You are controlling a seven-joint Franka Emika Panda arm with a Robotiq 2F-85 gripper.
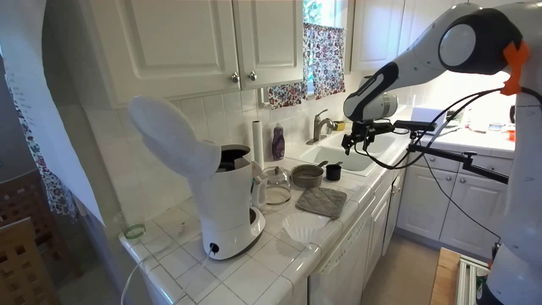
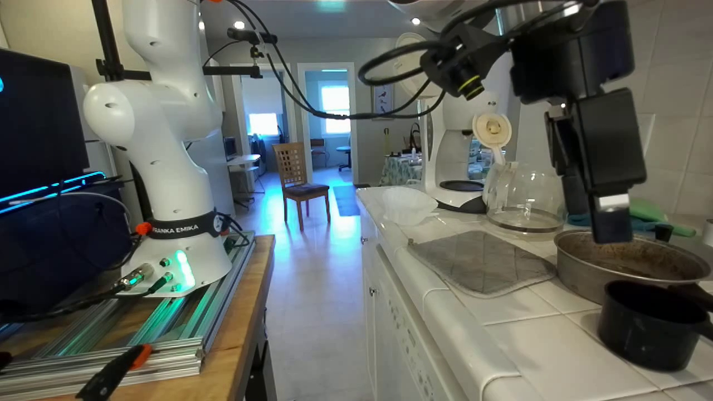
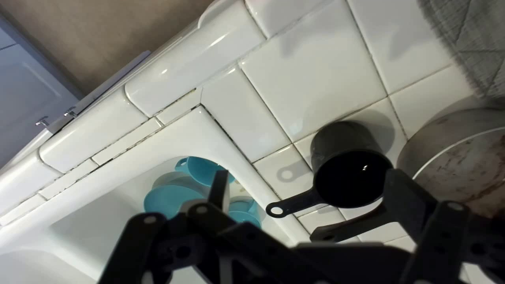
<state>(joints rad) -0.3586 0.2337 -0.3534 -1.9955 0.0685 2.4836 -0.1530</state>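
Observation:
My gripper [image 3: 305,185] is open and empty, with its fingers spread wide in the wrist view. It is in the air near the sink's edge in an exterior view [image 1: 357,144]; it also shows close up in an exterior view [image 2: 593,214]. A small black cup with a handle [image 3: 343,138] stands on the tiled counter below the fingers, apart from them. It shows in both exterior views [image 1: 333,172] [image 2: 646,328]. A worn metal pan [image 3: 461,165] stands beside it, its dark handle partly behind a finger. Several blue cups or bowls [image 3: 169,199] lie in the white sink [image 3: 189,138].
A grey quilted pad [image 1: 322,201], a glass carafe [image 1: 277,192] and a white paper filter [image 1: 302,224] lie on the counter. A white coffee maker [image 1: 226,207] stands with its lid up. A faucet [image 1: 317,127] and purple bottle [image 1: 278,143] stand behind. Upper cabinets [image 1: 182,42] overhang the counter.

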